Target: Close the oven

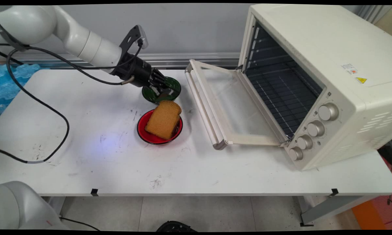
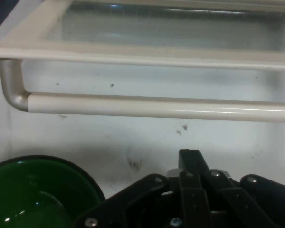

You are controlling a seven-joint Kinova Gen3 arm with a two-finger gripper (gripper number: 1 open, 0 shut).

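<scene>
My black gripper (image 1: pixel 163 91) hangs low over the near side of a dark green bowl (image 1: pixel 173 85) near the back edge of the table. In the hand view the gripper (image 2: pixel 190 159) looks shut, its linkage folded together with nothing between the fingers, and the green bowl (image 2: pixel 34 192) lies at the lower left. Just in front of the green bowl stands a red bowl (image 1: pixel 145 133) with a brown slice of bread (image 1: pixel 163 119) leaning in it. The gripper touches neither the bread nor the red bowl.
A cream toaster oven (image 1: pixel 317 78) stands at the right, its glass door (image 1: pixel 235 107) folded down flat toward the bowls. The door's handle bar (image 2: pixel 156 107) runs across just beyond the gripper. A black cable (image 1: pixel 60 114) loops over the table's left part.
</scene>
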